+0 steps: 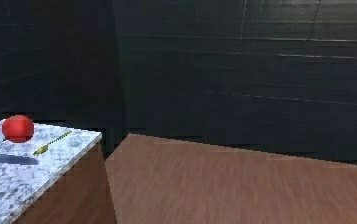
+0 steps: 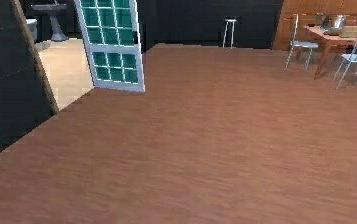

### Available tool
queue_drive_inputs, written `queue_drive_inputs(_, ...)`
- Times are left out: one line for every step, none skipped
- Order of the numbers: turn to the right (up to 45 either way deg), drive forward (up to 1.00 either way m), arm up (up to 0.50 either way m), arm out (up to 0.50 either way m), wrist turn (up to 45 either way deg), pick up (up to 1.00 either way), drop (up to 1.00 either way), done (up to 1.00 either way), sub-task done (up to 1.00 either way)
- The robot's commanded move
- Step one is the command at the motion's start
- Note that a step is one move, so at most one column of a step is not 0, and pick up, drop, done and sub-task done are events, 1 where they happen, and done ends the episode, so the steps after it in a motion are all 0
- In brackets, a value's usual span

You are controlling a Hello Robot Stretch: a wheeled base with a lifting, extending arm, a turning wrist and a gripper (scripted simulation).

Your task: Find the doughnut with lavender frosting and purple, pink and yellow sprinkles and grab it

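When looking ahead, nearest at the forward view's lower left: a speckled marble counter [image 1: 76, 148] on a wooden base. On its top, toward the back, 1 round red thing [image 1: 18, 127], possibly an apple or a tomato. Just beside that, not touching, 1 thin yellow-green stick [image 1: 52, 142] lying slantwise; nearer the front, 1 flat grey thing [image 1: 11, 157]. Past the counter, brown plank floor [image 1: 236, 185], then a dark panelled wall [image 1: 236, 70] closing off the far side. Cannot tell where the doughnut lies. Cannot tell the gripper's state either. On the arm side view, more brown plank floor [image 2: 186, 140] nearest, stretching well back. At the left, a dark wall [image 2: 4, 90], then a white-framed door [image 2: 111, 40] with teal glass panes, set beside an opening onto paler tan floor [image 2: 66, 65]. Farther back, near the middle, 1 white stool [image 2: 229, 30] against another dark wall. At the far right, 1 wooden table [image 2: 324, 44] bearing a few small things, with 2 metal-framed chairs [image 2: 301, 42] standing just beside it.
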Motion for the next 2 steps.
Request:
queue_drive_inputs(-45.0,0.00,0.00,0.00,0.0,0.00,0.00,0.00,0.00)
queue_drive_inputs(-45.0,0.00,0.00,0.00,0.0,0.00,0.00,0.00,0.00)
